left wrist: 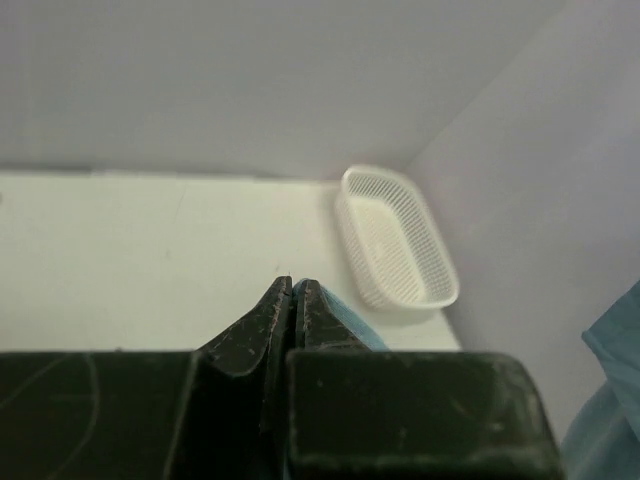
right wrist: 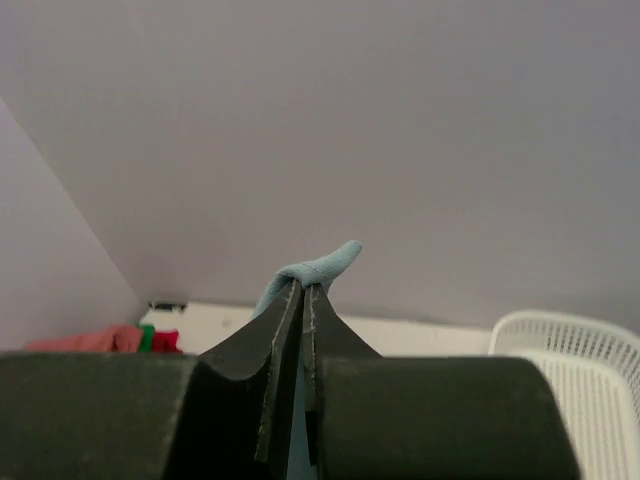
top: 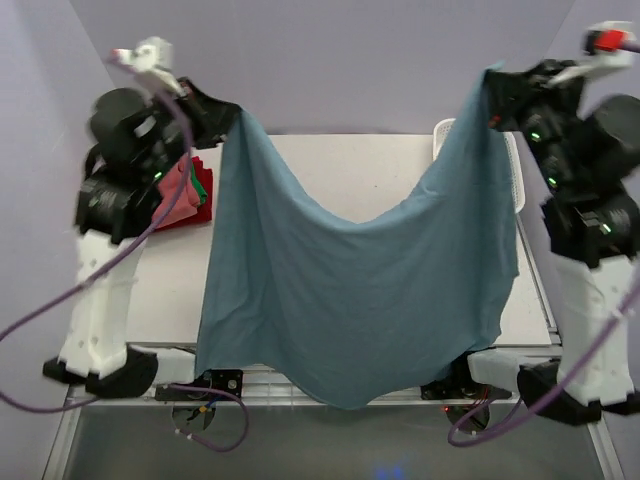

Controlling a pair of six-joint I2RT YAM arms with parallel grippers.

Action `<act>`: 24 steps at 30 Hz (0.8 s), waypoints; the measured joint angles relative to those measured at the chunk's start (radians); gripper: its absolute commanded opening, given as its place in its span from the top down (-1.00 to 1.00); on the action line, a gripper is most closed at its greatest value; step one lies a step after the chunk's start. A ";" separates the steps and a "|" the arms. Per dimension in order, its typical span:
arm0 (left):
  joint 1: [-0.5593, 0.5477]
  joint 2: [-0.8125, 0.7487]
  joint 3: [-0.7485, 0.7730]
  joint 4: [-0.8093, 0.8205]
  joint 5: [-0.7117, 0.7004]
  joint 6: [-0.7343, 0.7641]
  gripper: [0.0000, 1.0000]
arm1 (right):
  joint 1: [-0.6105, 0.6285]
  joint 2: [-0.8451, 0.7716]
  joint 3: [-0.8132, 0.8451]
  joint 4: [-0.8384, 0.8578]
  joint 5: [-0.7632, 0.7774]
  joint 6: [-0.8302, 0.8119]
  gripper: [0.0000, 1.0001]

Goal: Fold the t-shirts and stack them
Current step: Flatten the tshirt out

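Top external view: the teal-blue t-shirt (top: 350,290) is held aloft above the table (top: 165,270), one end pinched in the left claw (top: 225,118), the other in the right claw (top: 492,98). It should be lowered evenly and drawn taut.

My arms are black at the joints and white along the lower links, each on a black foot. A white cap (top: 150,52) tops each wrist. A purple cable (top: 60,297) trails from my left arm (top: 125,160), another from my right arm (top: 590,180). Small green lights (top: 537,135) glow on the black housings. My left gripper (left wrist: 293,290) and right gripper (right wrist: 302,290) have matte black wedge fingers, faintly scratched.
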 measured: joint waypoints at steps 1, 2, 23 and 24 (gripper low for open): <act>0.000 0.053 -0.021 -0.012 -0.005 0.000 1.00 | 0.000 0.041 -0.034 -0.001 -0.003 0.011 0.85; 0.000 0.119 -0.046 -0.022 -0.013 0.000 1.00 | 0.000 0.082 -0.066 0.001 -0.005 0.023 0.85; 0.161 0.418 0.238 0.433 -0.050 -0.082 1.00 | -0.108 0.332 0.131 0.345 -0.043 0.040 0.85; 0.160 0.364 0.176 0.481 -0.051 -0.076 1.00 | -0.109 0.307 0.111 0.377 -0.052 0.032 0.85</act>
